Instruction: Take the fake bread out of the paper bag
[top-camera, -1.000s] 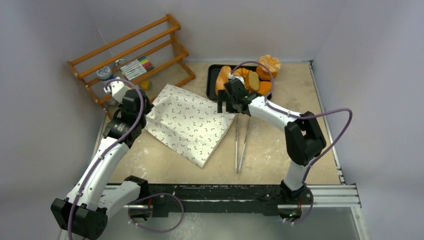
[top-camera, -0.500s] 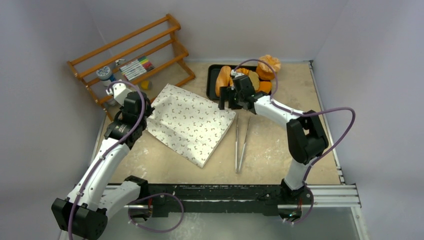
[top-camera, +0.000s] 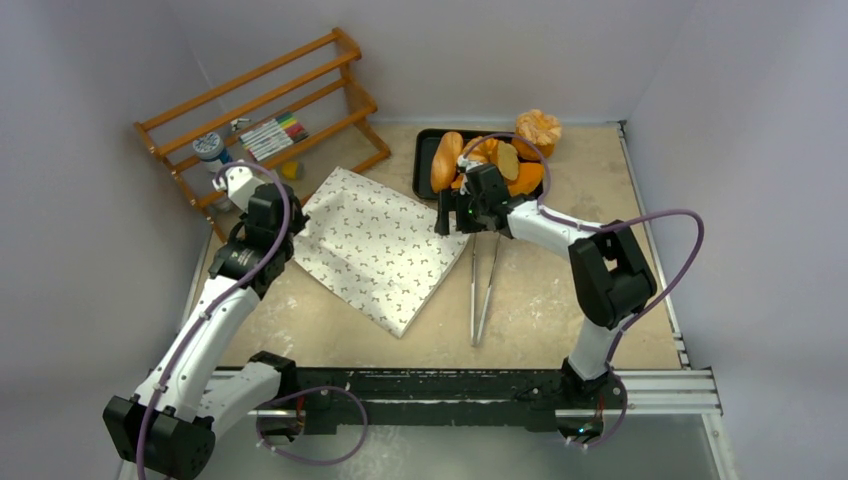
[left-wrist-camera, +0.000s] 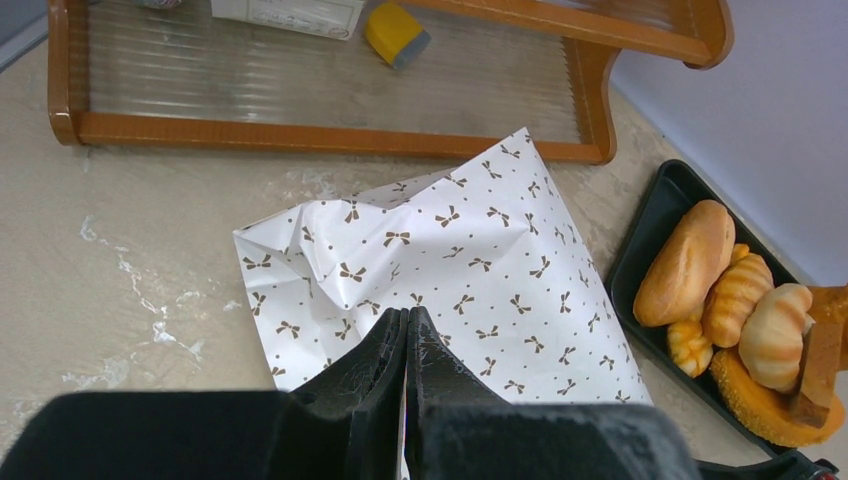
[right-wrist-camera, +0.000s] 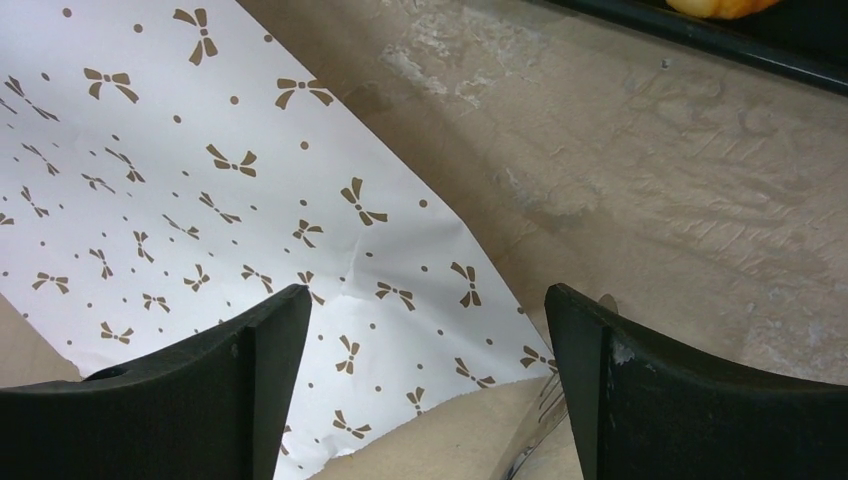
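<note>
The paper bag (top-camera: 380, 245) lies flat on the table, white with small brown bows (left-wrist-camera: 480, 260). My left gripper (left-wrist-camera: 407, 312) is shut high above its crumpled left end (top-camera: 292, 213), with nothing between the fingers. My right gripper (right-wrist-camera: 425, 295) hangs open just above the bag's right corner (top-camera: 447, 215), where the serrated mouth edge (right-wrist-camera: 400, 420) is white. Nothing sits between its fingers. Several fake bread pieces (top-camera: 447, 160) lie on the black tray (top-camera: 422, 165), also in the left wrist view (left-wrist-camera: 685, 262). Any bread inside the bag is hidden.
Metal tongs (top-camera: 480, 285) lie on the table to the right of the bag, their tip (right-wrist-camera: 545, 420) by my right finger. One loose bun (top-camera: 540, 128) sits behind the tray. A wooden rack (top-camera: 265, 110) with markers stands at the back left.
My right gripper has come down a little toward the bag's right corner. The left arm and the bag have hardly moved.
</note>
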